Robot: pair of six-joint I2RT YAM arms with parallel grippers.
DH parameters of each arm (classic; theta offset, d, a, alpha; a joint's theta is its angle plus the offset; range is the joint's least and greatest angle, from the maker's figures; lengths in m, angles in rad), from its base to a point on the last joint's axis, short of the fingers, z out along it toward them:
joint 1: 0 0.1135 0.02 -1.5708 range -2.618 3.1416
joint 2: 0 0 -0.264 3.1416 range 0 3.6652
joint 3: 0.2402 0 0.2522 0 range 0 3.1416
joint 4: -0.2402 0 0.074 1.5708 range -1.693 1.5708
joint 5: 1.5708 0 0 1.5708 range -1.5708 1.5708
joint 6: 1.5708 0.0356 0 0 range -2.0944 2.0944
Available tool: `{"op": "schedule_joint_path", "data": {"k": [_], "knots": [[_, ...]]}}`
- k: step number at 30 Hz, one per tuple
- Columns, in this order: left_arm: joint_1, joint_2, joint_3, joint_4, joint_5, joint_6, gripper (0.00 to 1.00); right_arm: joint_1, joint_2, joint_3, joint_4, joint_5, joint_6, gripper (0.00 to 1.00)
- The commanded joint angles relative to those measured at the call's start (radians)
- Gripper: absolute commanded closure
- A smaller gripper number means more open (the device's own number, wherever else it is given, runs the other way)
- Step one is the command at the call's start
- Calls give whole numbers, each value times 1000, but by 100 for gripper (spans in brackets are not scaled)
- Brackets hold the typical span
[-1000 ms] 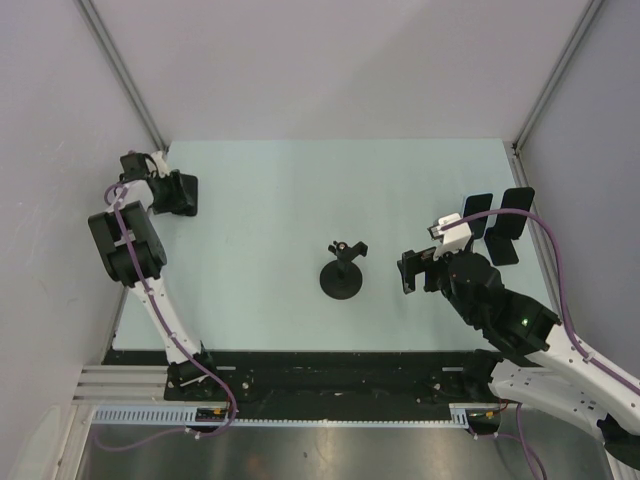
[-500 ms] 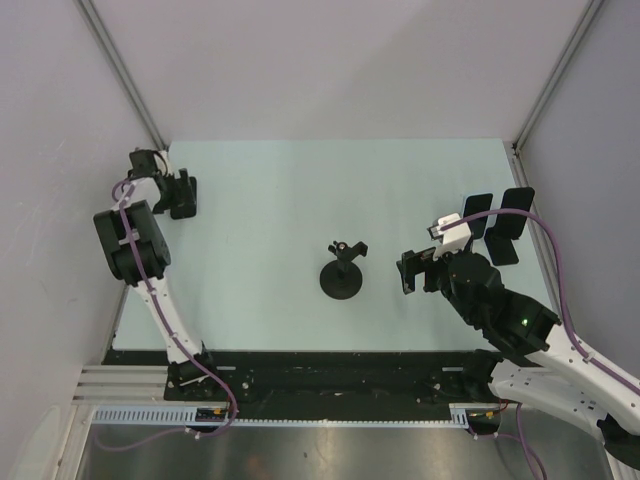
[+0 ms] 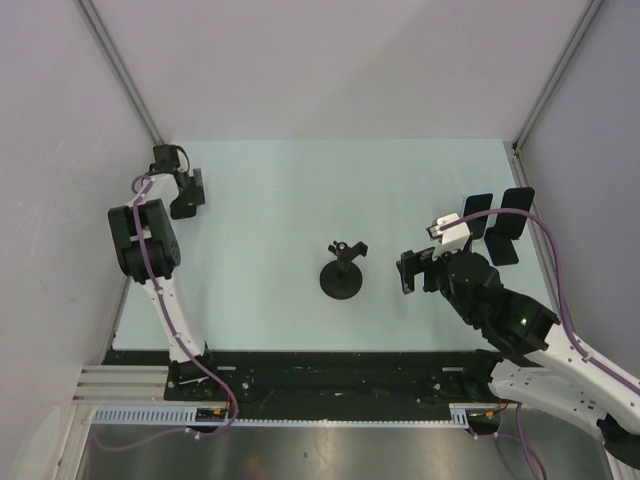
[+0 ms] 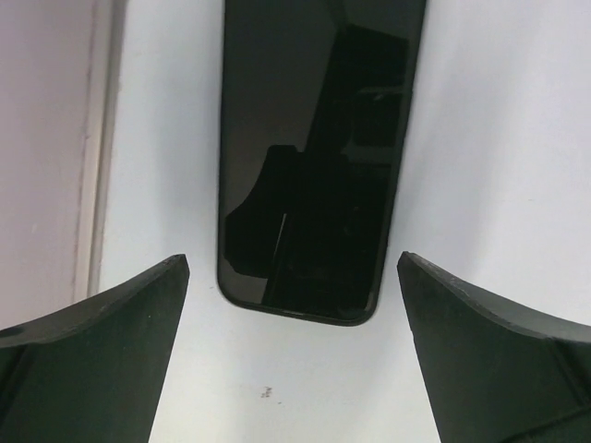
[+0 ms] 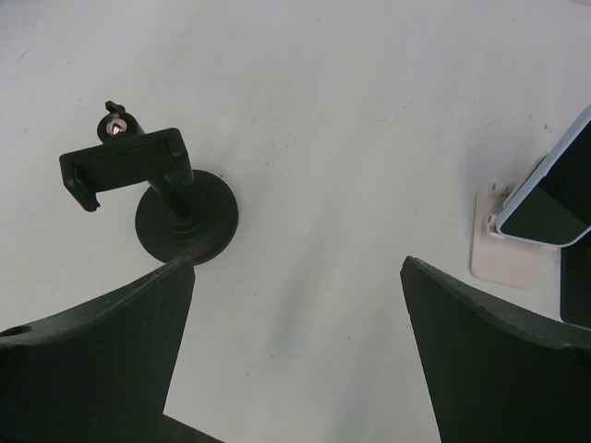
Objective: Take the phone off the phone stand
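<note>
The black phone stand [image 3: 342,270] stands mid-table with its clamp [image 5: 125,166] empty; its round base also shows in the right wrist view [image 5: 185,221]. A black phone [image 4: 314,138] lies flat on the table at the far left, screen up. My left gripper [image 4: 293,263] hangs open over the phone's near end, with a finger on either side and not touching it; in the top view the left gripper [image 3: 188,193] hides the phone. My right gripper [image 5: 297,266] is open and empty, just right of the stand, and also shows in the top view [image 3: 408,272].
Two dark phones stand propped at the right edge [image 3: 500,225]. One in a light blue case [image 5: 545,194] leans on a beige holder [image 5: 499,254]. The left wall runs close beside the left gripper [image 4: 46,138].
The left arm's wrist and elbow have swung a little to the right and back, turning the left gripper. The right arm and the stand have not moved.
</note>
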Motion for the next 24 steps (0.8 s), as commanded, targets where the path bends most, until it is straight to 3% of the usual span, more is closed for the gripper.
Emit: {"op": "schedule_joint_path", "data": {"k": [1, 14, 19, 24], "knots": [[11, -22, -17, 2, -104, 16, 0, -3, 1, -1, 34, -1, -1, 1], [16, -36, -30, 1, -133, 5, 0, -3, 4, -1, 37, -9, -3, 0], [11, -94, -67, 2, -49, -30, 0, -3, -9, -1, 43, -11, -6, 1], [-13, -260, -125, 7, 74, -110, 0, -3, -31, -1, 48, -11, 2, 0]]}}
